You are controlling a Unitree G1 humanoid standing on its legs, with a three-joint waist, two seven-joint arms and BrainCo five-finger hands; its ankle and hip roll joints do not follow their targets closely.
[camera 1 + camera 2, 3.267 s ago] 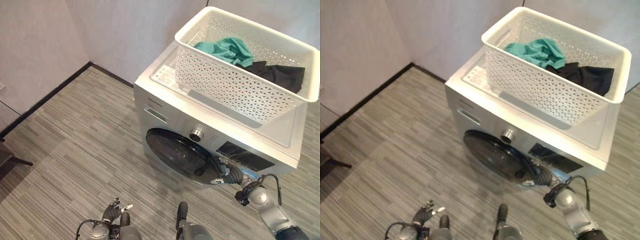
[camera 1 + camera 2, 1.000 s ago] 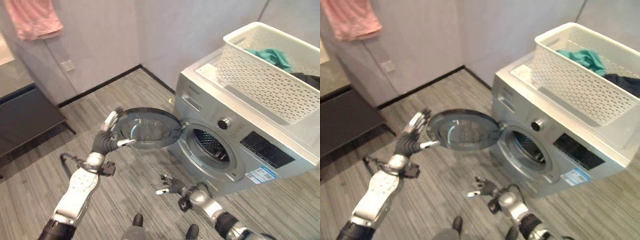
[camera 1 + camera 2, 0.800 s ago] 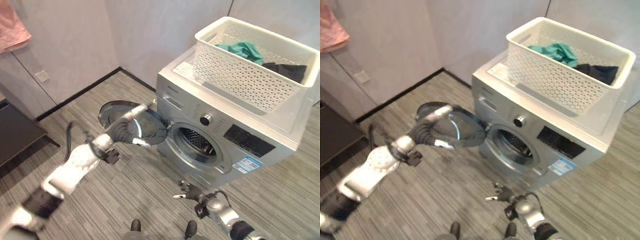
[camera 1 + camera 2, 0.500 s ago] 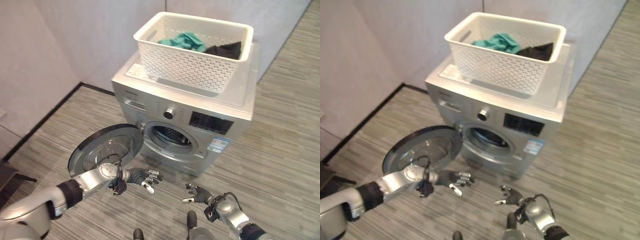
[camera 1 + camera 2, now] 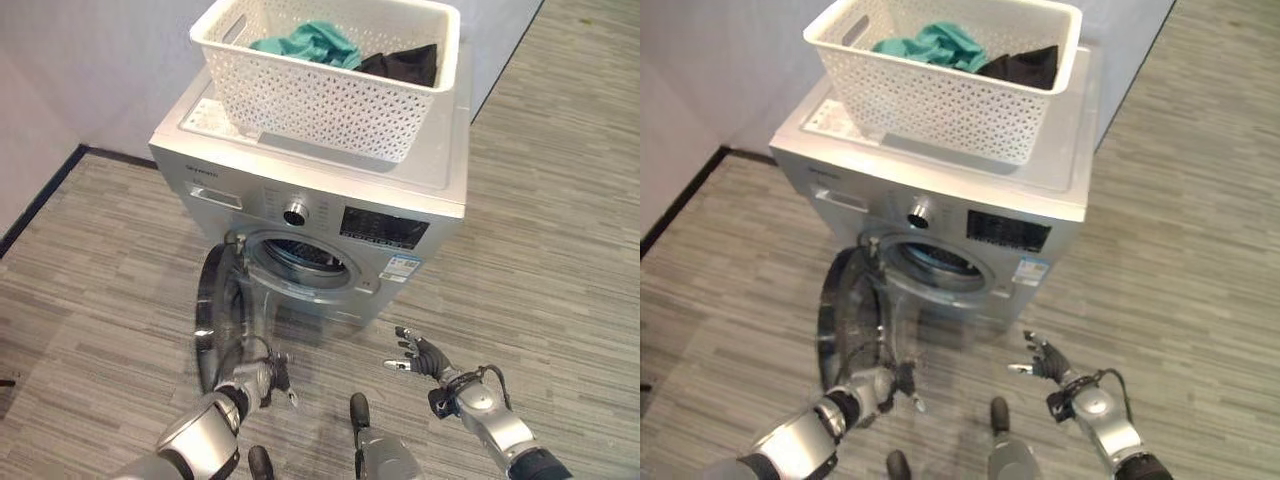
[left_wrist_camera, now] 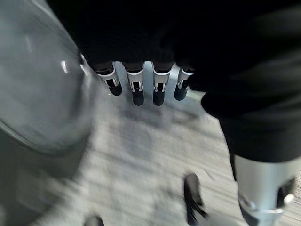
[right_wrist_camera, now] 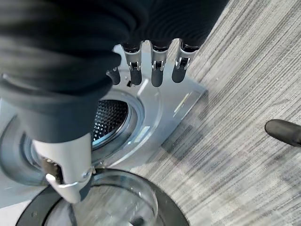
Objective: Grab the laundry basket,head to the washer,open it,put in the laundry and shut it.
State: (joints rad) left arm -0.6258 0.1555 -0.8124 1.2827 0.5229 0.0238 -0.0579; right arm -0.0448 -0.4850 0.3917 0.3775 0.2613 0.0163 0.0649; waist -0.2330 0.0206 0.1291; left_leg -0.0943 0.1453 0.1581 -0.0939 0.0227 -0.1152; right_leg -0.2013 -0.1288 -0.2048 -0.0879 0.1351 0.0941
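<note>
1. Round glass-fronted washer door (image 5: 222, 318) swung wide, drum free.
2. White perforated plastic laundry basket (image 5: 330, 72) atop silver front-loading washer (image 5: 320, 215), holding teal and black laundry (image 5: 345, 50).
3. Left hand (image 5: 272, 375) and right hand (image 5: 420, 355) low, relaxed, empty.
4. Best raise both, lift clothes out, feed deep into drum.

The round dark glass washer door (image 5: 222, 322), shut at first, now stands swung wide open, baring the drum opening (image 5: 300, 256). The left robot hand (image 5: 272, 377) has dropped low beside the door's edge, fingers relaxed.
</note>
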